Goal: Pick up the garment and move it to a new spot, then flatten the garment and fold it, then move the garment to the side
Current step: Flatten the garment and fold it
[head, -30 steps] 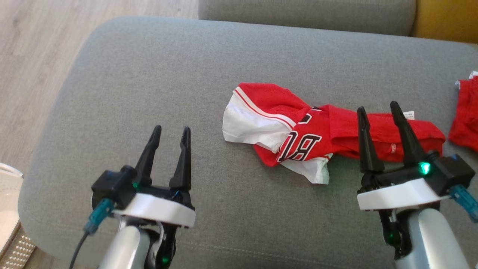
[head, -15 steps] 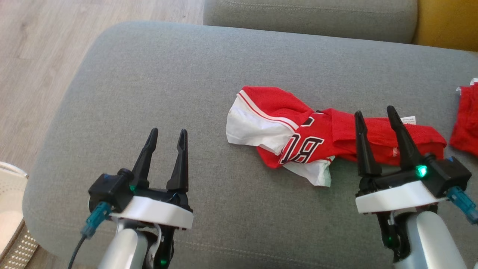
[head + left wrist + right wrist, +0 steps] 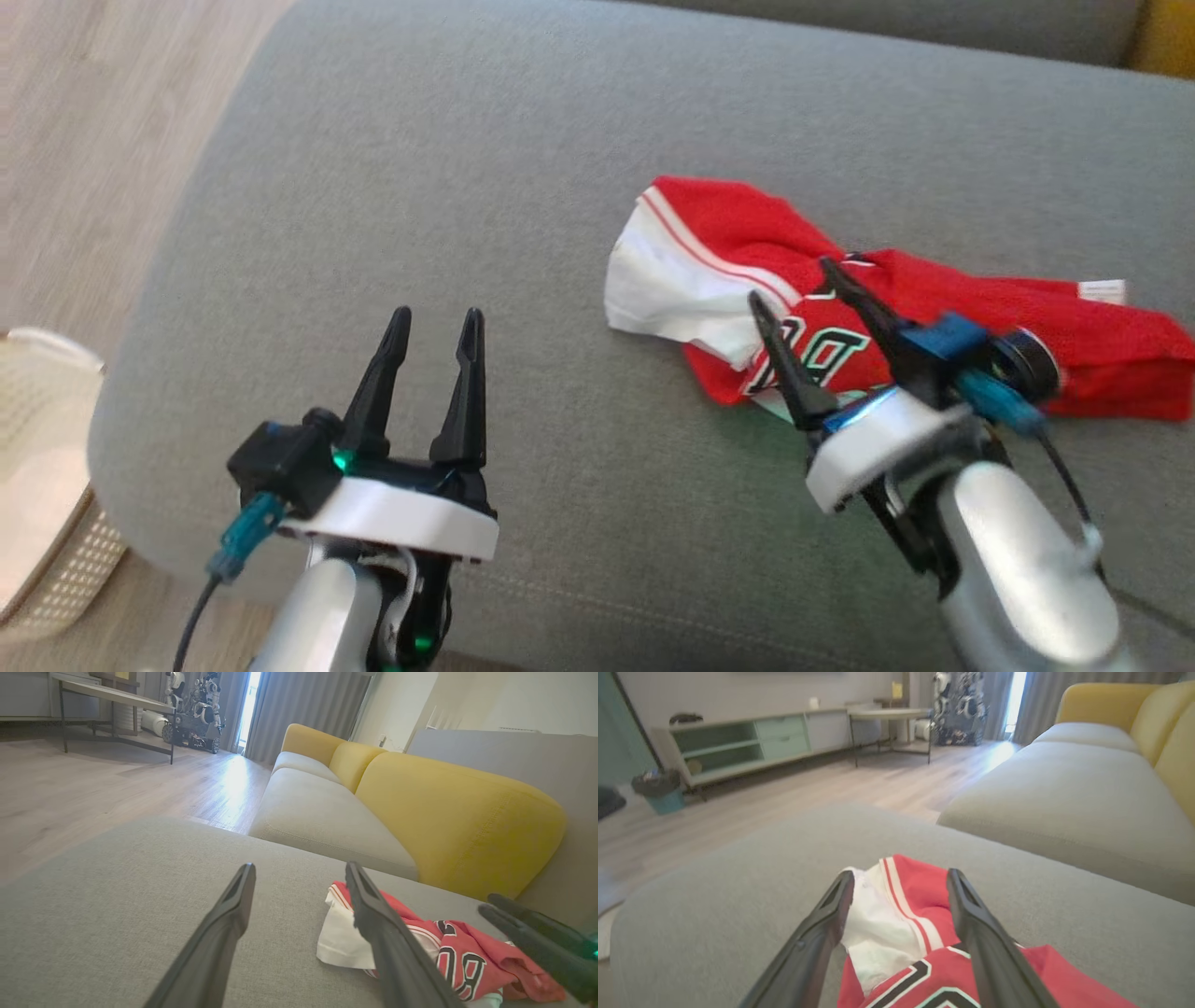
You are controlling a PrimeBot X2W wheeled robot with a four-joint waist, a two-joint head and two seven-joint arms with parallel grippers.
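Observation:
A crumpled red and white jersey [image 3: 709,252] with black lettering lies on the grey cushion [image 3: 420,196], right of the middle. My right gripper [image 3: 789,280] is open above the garment's lettered middle, fingers pointing up and to the left, nothing between them. The right wrist view has the jersey [image 3: 901,910] lying between and beyond the open fingers [image 3: 971,914]. My left gripper [image 3: 434,322] is open over bare cushion to the garment's left. In the left wrist view the jersey [image 3: 341,947] lies behind the right-hand finger [image 3: 369,910], and my right gripper [image 3: 514,914] enters at the lower right.
A pale perforated basket [image 3: 47,485] stands on the wood floor [image 3: 84,112] off the cushion's left edge. A yellow sofa back [image 3: 448,812] and another grey seat [image 3: 317,816] lie beyond. A low cabinet [image 3: 738,742] and a bin [image 3: 663,793] stand across the room.
My right gripper has swung left and forward, turning to point up-left over the jersey's lettered middle. The head camera has shifted, so the whole scene has slid. The left gripper has kept its pose.

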